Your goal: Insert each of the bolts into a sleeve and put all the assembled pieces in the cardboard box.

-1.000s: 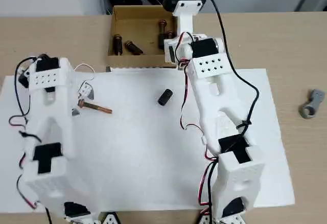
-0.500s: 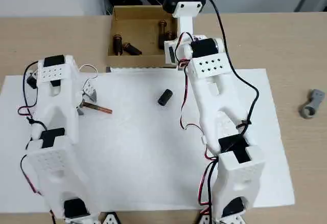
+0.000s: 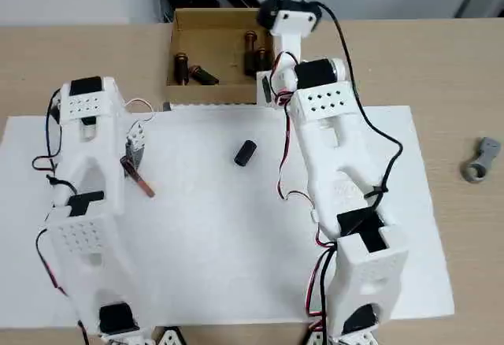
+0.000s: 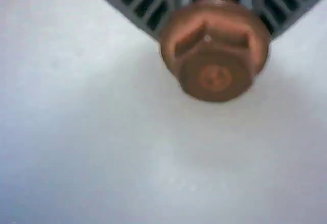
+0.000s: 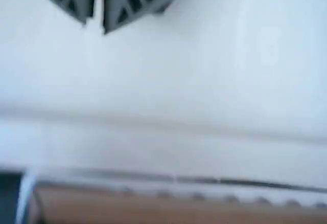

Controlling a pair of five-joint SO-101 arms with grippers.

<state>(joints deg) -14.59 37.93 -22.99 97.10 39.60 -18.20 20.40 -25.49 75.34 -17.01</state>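
Observation:
My left gripper [image 3: 135,162] is shut on a copper bolt [image 3: 142,180] over the left part of the white paper, and the bolt slants down toward the sheet. In the left wrist view the bolt's hex head [image 4: 214,55] sits between the dark ribbed fingers [image 4: 145,1]. A black sleeve [image 3: 246,153] lies loose on the paper near the middle. The cardboard box [image 3: 206,91] stands at the back and holds several assembled pieces [image 3: 193,69]. My right gripper [image 3: 268,89] hangs at the box's front wall, shut and holding nothing [image 5: 99,9].
The white paper sheet [image 3: 236,250] covers the table's middle, and the box's front edge [image 5: 153,203] runs just past its far border. A grey part [image 3: 480,160] lies on the bare wood at far right. Cables trail along both arms.
My left gripper has taken the bolt off the paper and turned it from lying flat to slanting down. The black sleeve has shifted slightly left. The right gripper has dipped toward the paper's far edge.

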